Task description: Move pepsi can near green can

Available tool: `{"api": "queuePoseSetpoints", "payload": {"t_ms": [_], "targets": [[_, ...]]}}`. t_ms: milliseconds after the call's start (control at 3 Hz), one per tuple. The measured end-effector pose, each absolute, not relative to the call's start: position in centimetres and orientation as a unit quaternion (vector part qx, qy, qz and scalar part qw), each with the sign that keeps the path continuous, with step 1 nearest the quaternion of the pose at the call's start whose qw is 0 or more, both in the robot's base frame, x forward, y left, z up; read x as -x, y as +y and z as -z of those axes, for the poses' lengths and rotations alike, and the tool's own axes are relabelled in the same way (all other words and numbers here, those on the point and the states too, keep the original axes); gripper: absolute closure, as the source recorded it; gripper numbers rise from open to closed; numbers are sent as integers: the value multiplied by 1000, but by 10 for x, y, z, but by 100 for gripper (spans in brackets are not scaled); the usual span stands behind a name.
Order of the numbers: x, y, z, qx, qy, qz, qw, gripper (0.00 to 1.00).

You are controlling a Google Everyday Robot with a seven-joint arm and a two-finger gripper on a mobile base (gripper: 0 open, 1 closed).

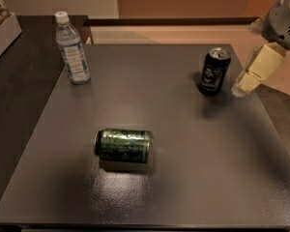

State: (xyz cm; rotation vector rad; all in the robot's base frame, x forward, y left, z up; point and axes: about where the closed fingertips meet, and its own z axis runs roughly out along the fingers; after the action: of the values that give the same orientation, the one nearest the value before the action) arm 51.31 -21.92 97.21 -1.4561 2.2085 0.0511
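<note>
The pepsi can stands upright at the back right of the dark table; it is dark with a silver top and a pale logo. The green can lies on its side near the table's middle, a little toward the front left, black rim end to the left. My gripper hangs at the right edge of the camera view, just right of the pepsi can and apart from it, holding nothing.
A clear water bottle with a white cap stands at the table's back left. A box edge shows at the far left on a darker counter. Tan floor lies behind and to the right of the table.
</note>
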Motion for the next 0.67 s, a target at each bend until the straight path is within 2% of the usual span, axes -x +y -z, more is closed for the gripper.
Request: {"api": "queuePoseSetpoints", "payload": {"t_ms": [667], "targets": [[-567, -208, -953, 507, 807, -65, 295, 0]]}}
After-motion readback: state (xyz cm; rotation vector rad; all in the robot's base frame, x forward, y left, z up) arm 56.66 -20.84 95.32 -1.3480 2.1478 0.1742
